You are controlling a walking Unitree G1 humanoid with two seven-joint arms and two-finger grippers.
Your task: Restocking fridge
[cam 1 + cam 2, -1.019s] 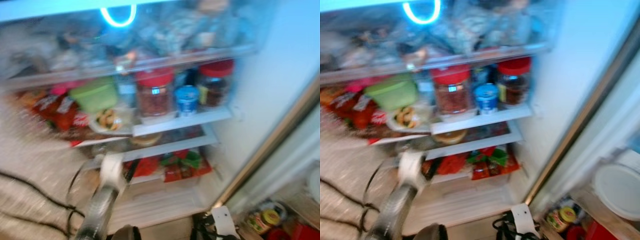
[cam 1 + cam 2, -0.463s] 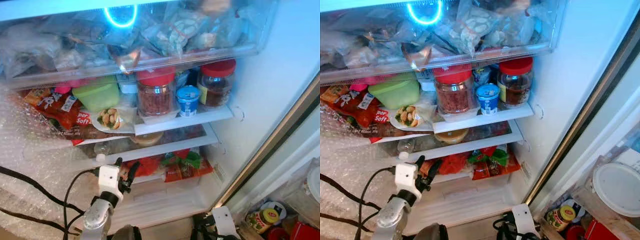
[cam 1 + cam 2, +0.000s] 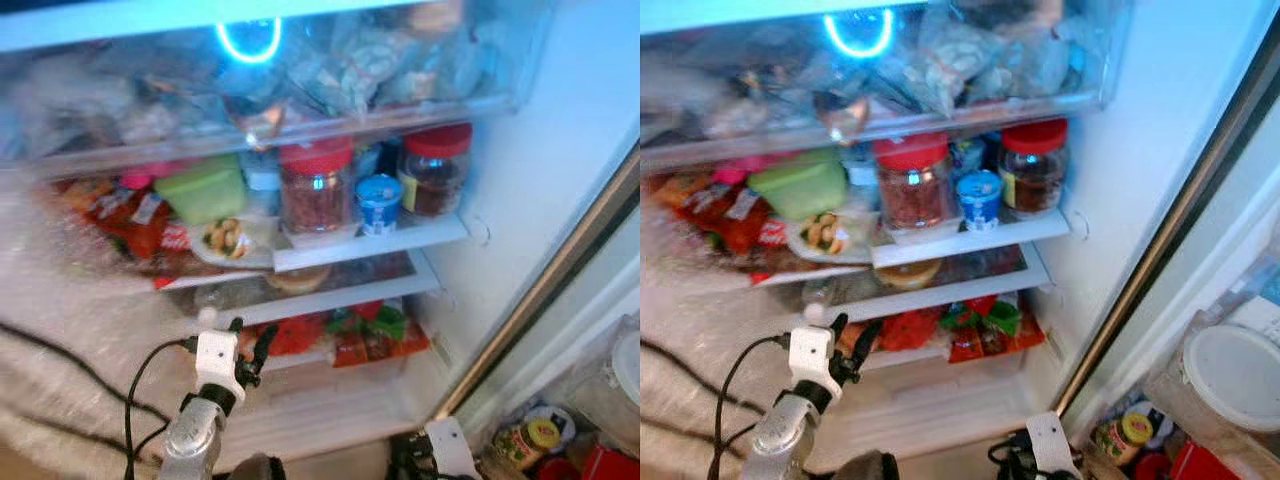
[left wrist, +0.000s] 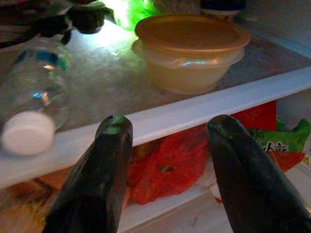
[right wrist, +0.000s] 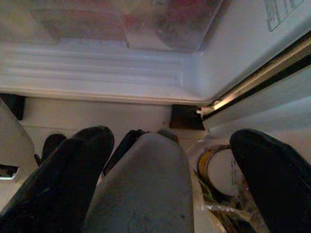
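Shelves of the open fridge (image 3: pixel 560 150) stand in front of the robot, and the left hand (image 3: pixel 248 347) is raised before the lower glass shelf (image 4: pixel 160 116), with its fingers (image 4: pixel 111 145) wide apart and nothing between them. Directly beyond the fingertips, on that shelf, sits a lidded plastic bowl (image 4: pixel 187 51), a little toward the right finger, and a water bottle (image 4: pixel 31 97) lies on its side past the left finger, its long axis pointing out toward the hand and its white cap (image 4: pixel 26 138) at the shelf edge. Below the shelf, just under the fingertips, red and green snack bags (image 3: pixel 365 335) fill the bottom level. The right hand (image 5: pixel 167 160) hangs low near the fridge base, also open and holding nothing I can see; the yellow-lidded jar (image 3: pixel 525 440) in a low shelf of the door lies close beyond it, so I judge the right arm is the nearer one for fetching stock, while the left arm is nearer to the free place on the shelf. Compared with half a second ago, the left hand keeps nearly the same place before the shelf and the same wide opening; the whole view has shifted slightly and become more blurred, which is the camera moving, not the things.
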